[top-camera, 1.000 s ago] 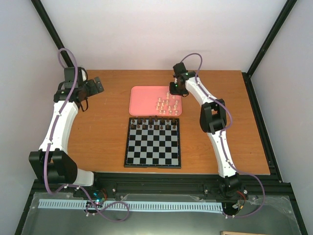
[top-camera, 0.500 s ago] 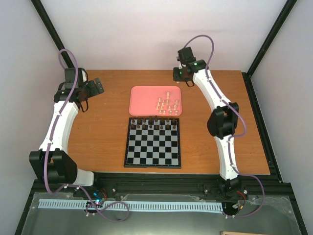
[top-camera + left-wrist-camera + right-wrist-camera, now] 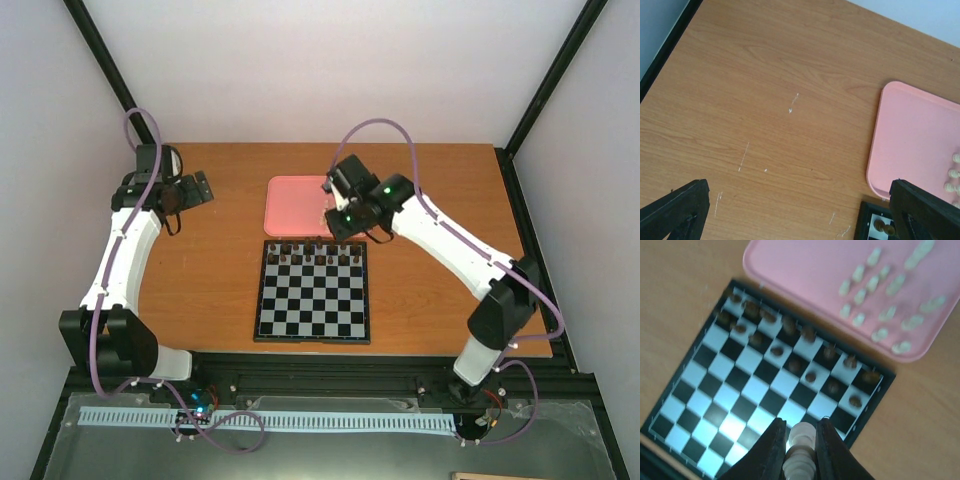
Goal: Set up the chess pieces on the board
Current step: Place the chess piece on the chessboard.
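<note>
My right gripper (image 3: 801, 434) is shut on a cream-white chess piece (image 3: 802, 436), held in the air above the board's (image 3: 725, 410) right side. In the top view that gripper (image 3: 343, 215) hangs over the tray's near right part, just beyond the board (image 3: 312, 310). Several more white chess pieces (image 3: 858, 274) lie in the pink tray (image 3: 800, 270). Dark brown pieces (image 3: 312, 252) fill the board's two far rows. My left gripper (image 3: 200, 188) is open over bare table left of the tray, its fingers (image 3: 677, 210) wide apart with nothing between them.
The pink tray (image 3: 295, 205) lies just beyond the board's far edge. The left wrist view shows the tray's corner (image 3: 915, 135), a few white pieces (image 3: 954, 172) and scratched wooden tabletop (image 3: 770, 115). A black frame edges the table.
The right arm rose from the tray's far right corner, then swung left and nearer, over the tray toward the board, carrying a white piece. The left arm has barely moved.
</note>
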Motion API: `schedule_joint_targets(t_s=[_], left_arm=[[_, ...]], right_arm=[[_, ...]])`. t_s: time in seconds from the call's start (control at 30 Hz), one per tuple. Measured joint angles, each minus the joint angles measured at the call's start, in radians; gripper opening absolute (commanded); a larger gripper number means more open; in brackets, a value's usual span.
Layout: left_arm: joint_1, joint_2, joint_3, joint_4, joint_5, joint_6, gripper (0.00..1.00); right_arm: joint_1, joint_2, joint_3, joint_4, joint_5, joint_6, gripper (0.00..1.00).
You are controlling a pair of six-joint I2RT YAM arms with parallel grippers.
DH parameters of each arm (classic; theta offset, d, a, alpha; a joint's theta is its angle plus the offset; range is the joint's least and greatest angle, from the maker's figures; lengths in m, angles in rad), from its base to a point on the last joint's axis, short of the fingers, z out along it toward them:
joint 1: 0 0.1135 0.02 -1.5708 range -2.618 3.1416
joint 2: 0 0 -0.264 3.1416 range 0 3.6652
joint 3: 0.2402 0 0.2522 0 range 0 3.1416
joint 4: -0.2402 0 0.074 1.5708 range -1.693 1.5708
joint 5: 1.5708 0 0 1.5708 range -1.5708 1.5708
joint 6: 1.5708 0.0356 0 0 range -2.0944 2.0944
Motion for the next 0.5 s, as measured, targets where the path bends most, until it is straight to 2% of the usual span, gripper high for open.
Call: schedule_joint_targets(t_s=[0.2,0.5], left_arm=[[-0.01,-0.029,-0.03,-0.016,0.0,-0.003,1.0],[-0.026,-0.061,-0.093,-0.019,-0.006,-0.008,1.0]], right_arm=[[0.134,-0.14,-0.202,0.009,0.012,0.032,0.08],[0.336,-0.128,-0.296,0.069,0.018,0.039,0.08]])
